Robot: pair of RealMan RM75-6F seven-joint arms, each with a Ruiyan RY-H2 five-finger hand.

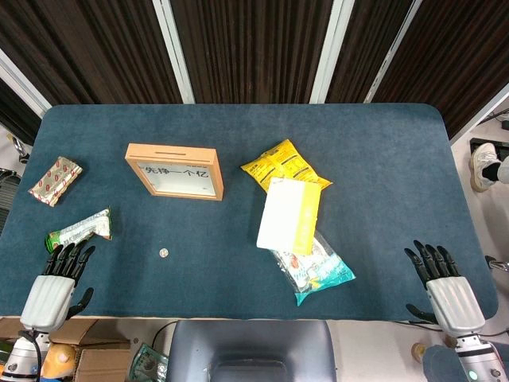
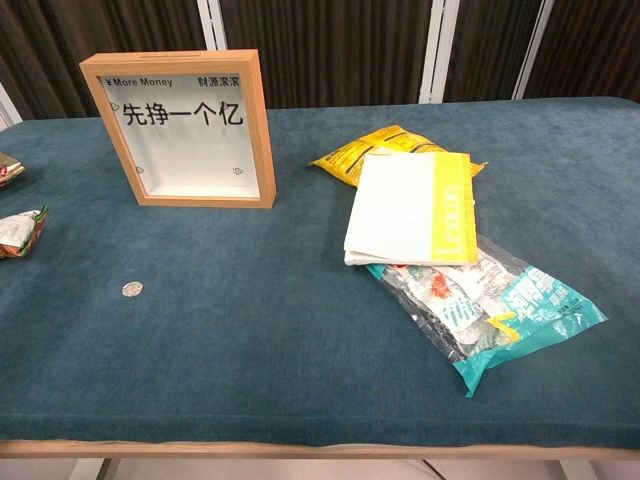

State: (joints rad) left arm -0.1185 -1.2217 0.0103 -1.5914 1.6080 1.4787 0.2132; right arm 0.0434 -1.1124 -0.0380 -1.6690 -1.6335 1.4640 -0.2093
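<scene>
**Both hands empty at the near table edge**

Left hand (image 1: 54, 288) rests with fingers spread, holding nothing, fingertips just short of the green snack (image 1: 79, 229). Right hand (image 1: 444, 286) lies likewise released, well apart from the teal packet (image 1: 316, 270). A coin (image 1: 163, 253) lies between them.

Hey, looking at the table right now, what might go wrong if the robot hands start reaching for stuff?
The left robot hand hovers open close to the green snack packet at the table edge; a clumsy reach might push it off. The coin lies flat on the cloth and looks hard to pinch. The white and yellow pack rests on two bags, so lifting one could drag the others.
</scene>
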